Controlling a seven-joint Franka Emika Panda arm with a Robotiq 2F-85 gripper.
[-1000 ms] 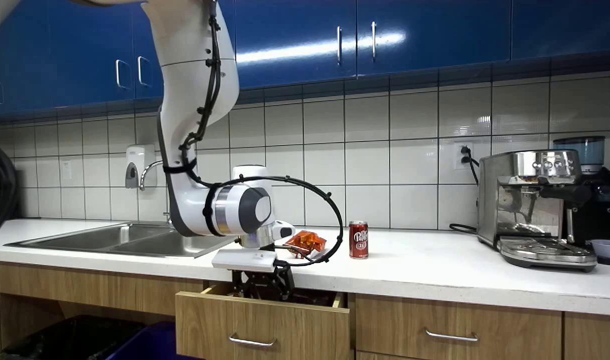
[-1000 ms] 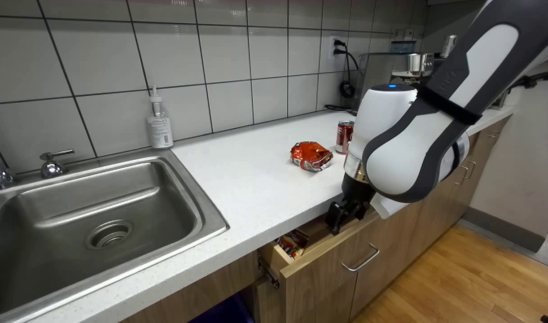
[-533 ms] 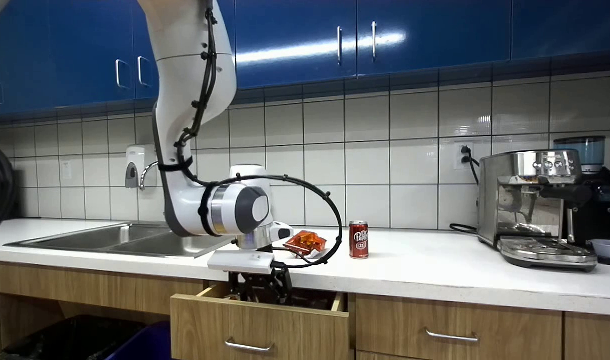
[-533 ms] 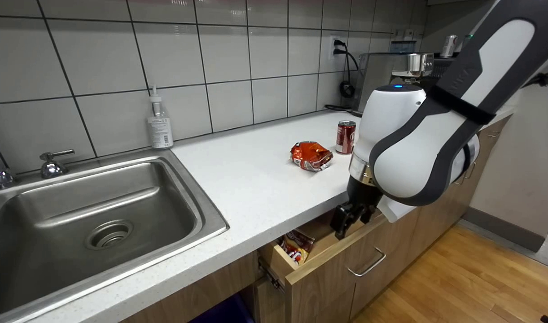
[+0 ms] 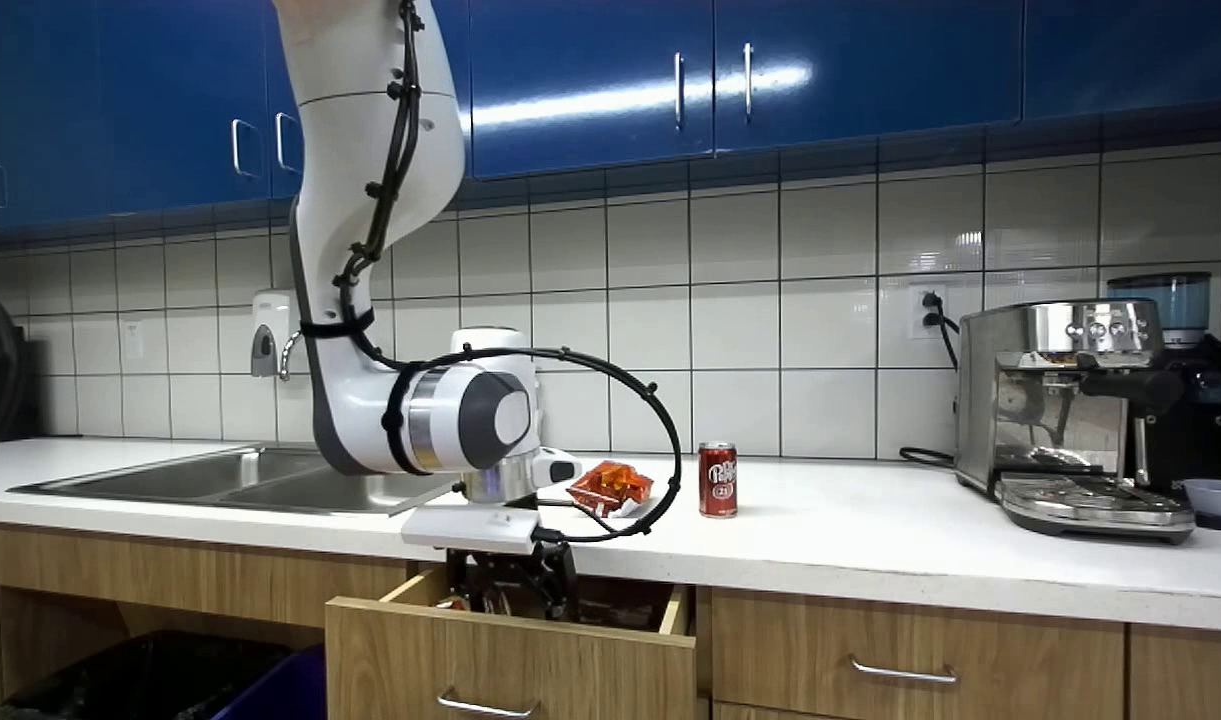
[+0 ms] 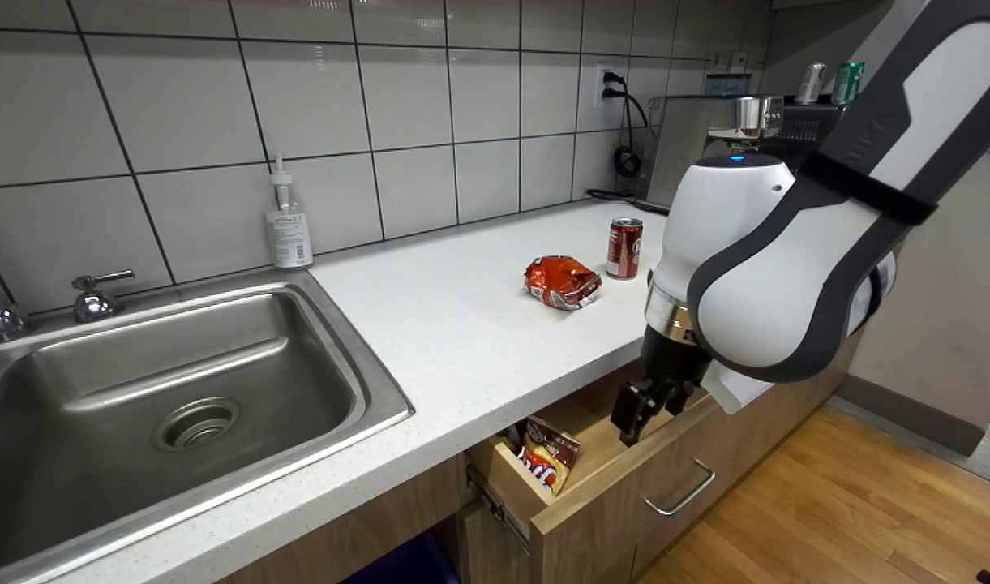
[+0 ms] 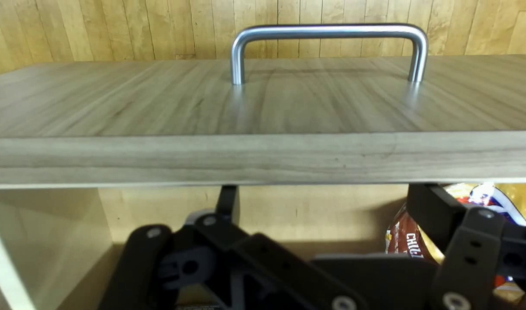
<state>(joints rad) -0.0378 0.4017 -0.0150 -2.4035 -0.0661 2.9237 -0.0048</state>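
the drawer [image 5: 510,660] stood pulled open, its streaked wood-grain front upright at the lower middle of an exterior view. its pale wooden inside [image 6: 596,438] lay exposed right of the lower middle in an exterior view. its silver bar handle [image 7: 329,32] spanned the upper middle of the wrist view.

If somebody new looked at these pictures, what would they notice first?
Probably the big white robot arm, bent so that its open black gripper dips into the pulled-out wooden drawer. Next might come the shiny blue cabinets, high on the wall in an exterior view. Then the red soda can, standing upright on the white counter near a crumpled orange-red bag.
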